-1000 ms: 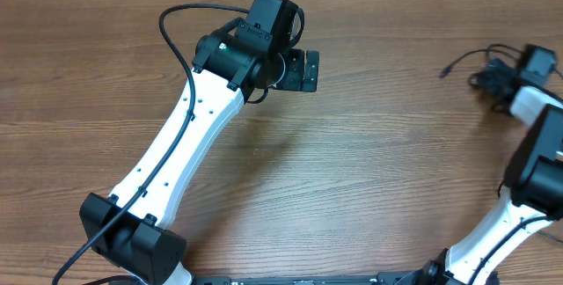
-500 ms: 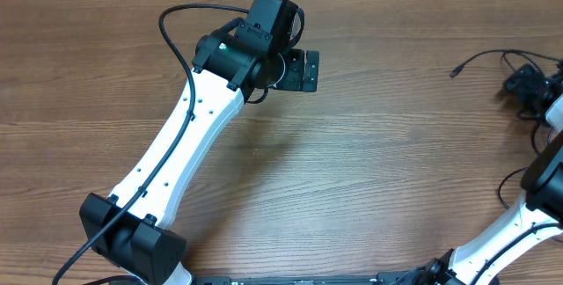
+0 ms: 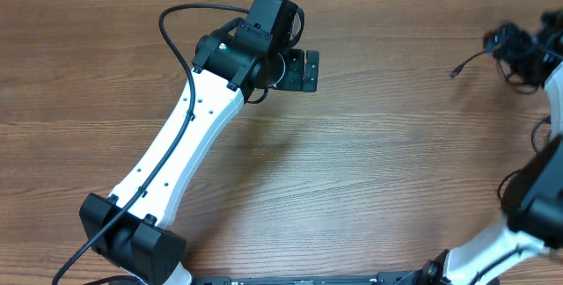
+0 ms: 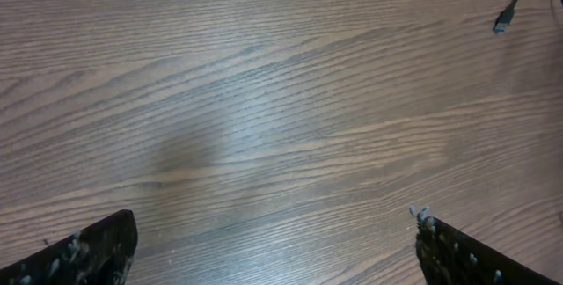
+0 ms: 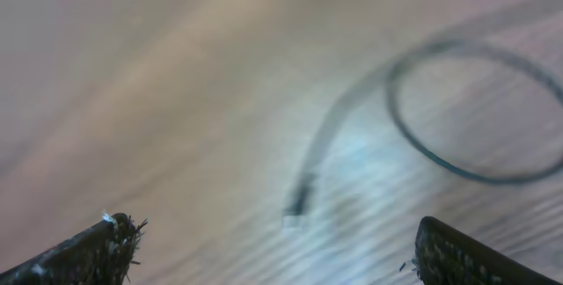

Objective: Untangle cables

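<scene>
The cables show as a thin black cord whose plug end (image 3: 455, 73) lies on the wood at the far right. From there it runs back into a dark tangle (image 3: 503, 42) by my right gripper (image 3: 521, 56). The right wrist view is blurred: a cord end (image 5: 299, 204) and a loop (image 5: 475, 118) lie ahead of the open right gripper (image 5: 281, 254), with nothing between its fingers. My left gripper (image 3: 304, 71) hovers open over bare wood at the upper middle. In its own view the left gripper (image 4: 273, 254) holds nothing, and a plug (image 4: 503, 21) lies far off at the top right.
The left arm (image 3: 189, 135) stretches diagonally from the front left base across the table. The right arm (image 3: 541, 188) stands along the right edge. The wooden table (image 3: 378, 162) ends at its back edge just behind the left gripper.
The right gripper has swung at the right side toward the back edge. The dark tangle beside it moved along, and the plug end shifted slightly right. The left arm stayed still.
</scene>
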You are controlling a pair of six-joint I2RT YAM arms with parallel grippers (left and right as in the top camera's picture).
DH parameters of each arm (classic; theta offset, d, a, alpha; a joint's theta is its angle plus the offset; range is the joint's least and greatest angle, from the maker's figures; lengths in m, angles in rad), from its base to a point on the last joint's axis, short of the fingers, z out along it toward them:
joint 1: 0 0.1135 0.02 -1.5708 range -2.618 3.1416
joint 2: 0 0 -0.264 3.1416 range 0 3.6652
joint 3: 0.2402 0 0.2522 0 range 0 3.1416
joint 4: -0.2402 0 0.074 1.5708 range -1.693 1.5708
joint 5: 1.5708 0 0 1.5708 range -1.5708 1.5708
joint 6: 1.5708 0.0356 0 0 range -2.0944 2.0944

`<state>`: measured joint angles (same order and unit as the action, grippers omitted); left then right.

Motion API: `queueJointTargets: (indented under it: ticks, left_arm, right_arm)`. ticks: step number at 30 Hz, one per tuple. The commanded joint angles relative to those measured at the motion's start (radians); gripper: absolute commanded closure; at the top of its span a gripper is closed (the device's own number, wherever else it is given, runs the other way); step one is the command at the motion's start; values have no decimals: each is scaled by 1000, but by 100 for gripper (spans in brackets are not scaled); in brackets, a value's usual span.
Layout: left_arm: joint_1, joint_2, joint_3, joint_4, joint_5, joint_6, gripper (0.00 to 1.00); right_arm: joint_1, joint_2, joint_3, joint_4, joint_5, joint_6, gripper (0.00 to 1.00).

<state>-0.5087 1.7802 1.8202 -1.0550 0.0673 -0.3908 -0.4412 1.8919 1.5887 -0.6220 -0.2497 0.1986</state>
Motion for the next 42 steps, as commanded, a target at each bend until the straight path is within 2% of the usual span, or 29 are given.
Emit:
queueJointTargets:
  ticks: [1,7,15,20,42]
  left_arm:
    - [-2,-16,15,1,3,-13,1]
    - [-2,-16,15,1,3,-13,0]
    - [-2,-16,15,1,3,-13,0]
    - [-2,-16,15,1,3,-13,0]
    - [-2,-16,15,1,3,-13,0]
  right_arm:
    - [63,-155,35,-43,-14,2,0]
    - [215,-298,35,-186,-14,2,0]
    - [352,-319,35,-357,-14,2,0]
    - [362,-319,35,-413,-14,2,0]
    - [362,-319,35,-413,-14,2,0]
